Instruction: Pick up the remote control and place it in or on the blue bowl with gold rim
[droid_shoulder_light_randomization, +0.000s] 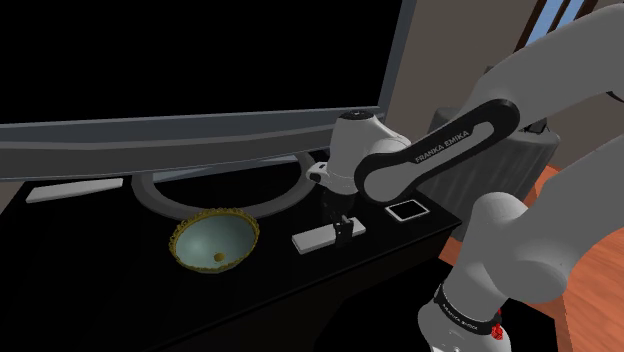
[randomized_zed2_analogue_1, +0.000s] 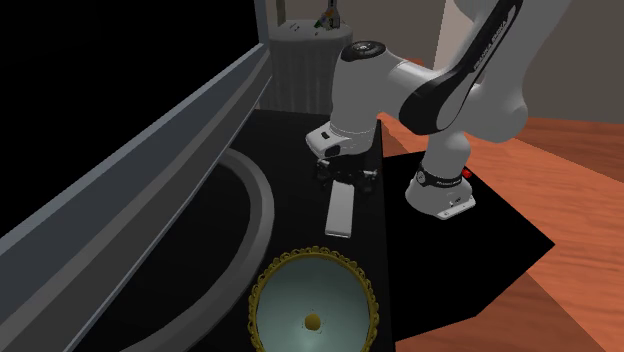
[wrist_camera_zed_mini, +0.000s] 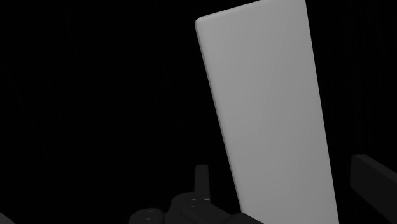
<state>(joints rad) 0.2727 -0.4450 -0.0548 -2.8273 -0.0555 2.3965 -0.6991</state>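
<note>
- On the black tabletop (droid_shoulder_light_randomization: 130, 285) we find the remote (droid_shoulder_light_randomization: 315, 240), a plain pale slab lying flat, its long axis pointing toward the gold-rimmed bowl (droid_shoulder_light_randomization: 214, 243) nearby.
- Just above its half farther from the bowl hangs the gripper (droid_shoulder_light_randomization: 345, 228).
- Its fingers (wrist_camera_zed_mini: 375, 170) are spread across the slab's width; we judge neither touches it.

White Franka arm (droid_shoulder_light_randomization: 565, 80) of rounded links with dark joints. A black band (droid_shoulder_light_randomization: 455, 140) on one link carried white lettering, FRANKA EMIKA. A black ring (randomized_zed2_analogue_1: 440, 181) with white lettering circled the base link. The gripper (droid_shoulder_light_randomization: 345, 230) was all black.
</note>
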